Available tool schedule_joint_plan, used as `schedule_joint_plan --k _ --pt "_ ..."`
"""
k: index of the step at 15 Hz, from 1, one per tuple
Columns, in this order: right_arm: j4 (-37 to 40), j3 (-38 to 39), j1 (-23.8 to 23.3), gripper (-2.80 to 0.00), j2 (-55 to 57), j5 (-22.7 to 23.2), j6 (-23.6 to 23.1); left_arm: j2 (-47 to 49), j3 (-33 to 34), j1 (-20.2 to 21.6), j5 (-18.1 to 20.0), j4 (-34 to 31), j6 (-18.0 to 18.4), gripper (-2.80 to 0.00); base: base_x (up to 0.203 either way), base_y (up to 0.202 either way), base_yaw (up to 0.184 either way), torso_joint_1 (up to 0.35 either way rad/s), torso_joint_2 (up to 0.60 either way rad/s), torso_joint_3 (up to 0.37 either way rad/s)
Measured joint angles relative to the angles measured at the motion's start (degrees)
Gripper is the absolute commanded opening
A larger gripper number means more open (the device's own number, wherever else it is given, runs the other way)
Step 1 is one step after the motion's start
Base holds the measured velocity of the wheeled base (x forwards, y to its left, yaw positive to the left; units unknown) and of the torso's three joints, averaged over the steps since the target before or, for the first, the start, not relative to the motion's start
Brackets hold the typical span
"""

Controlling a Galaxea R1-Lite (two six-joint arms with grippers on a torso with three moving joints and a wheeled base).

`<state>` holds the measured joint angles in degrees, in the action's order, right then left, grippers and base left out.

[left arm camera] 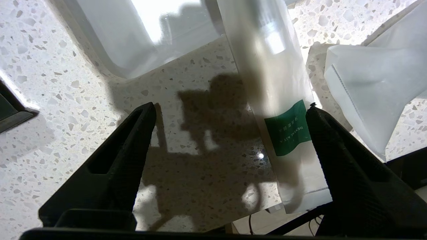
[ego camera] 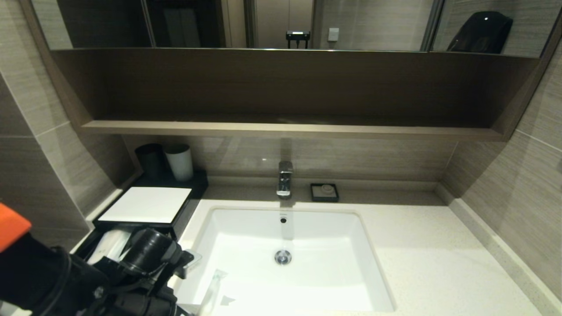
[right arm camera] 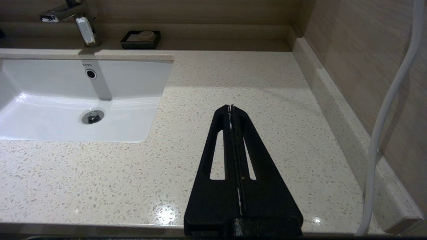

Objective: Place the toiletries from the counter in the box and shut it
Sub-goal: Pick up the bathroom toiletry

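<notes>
My left gripper is open and hangs over the speckled counter by the sink's near left corner. Between its fingers, close to one fingertip, a long clear packet with a green label lies flat, its far end reaching over the sink rim. A frosted white packet lies just outside that finger. In the head view the left arm covers the gripper. The box behind it has its drawer pulled out, with something white inside. My right gripper is shut and empty over the counter right of the sink.
The sink fills the middle, with the faucet and a black soap dish behind it. A black cup and a white cup stand behind the box. The wooden shelf overhangs. A white cable runs along the right wall.
</notes>
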<state>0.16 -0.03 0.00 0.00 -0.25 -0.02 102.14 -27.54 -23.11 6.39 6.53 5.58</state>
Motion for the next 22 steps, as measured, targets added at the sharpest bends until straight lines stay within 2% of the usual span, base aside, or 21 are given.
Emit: schedule_joint_plan --k 16,22 --pt "0.0 0.0 0.0 -2.8 0.0 0.0 0.0 0.0 0.5 0.4 -0.8 0.0 1.9 0.0 0.0 0.0 0.0 0.0 0.0 0.0" --pt "0.0 0.0 0.0 -2.8 0.0 0.0 0.0 -0.2 0.9 1.0 -0.8 -0.1 3.8 0.0 0.0 0.0 0.0 0.0 0.0 0.0"
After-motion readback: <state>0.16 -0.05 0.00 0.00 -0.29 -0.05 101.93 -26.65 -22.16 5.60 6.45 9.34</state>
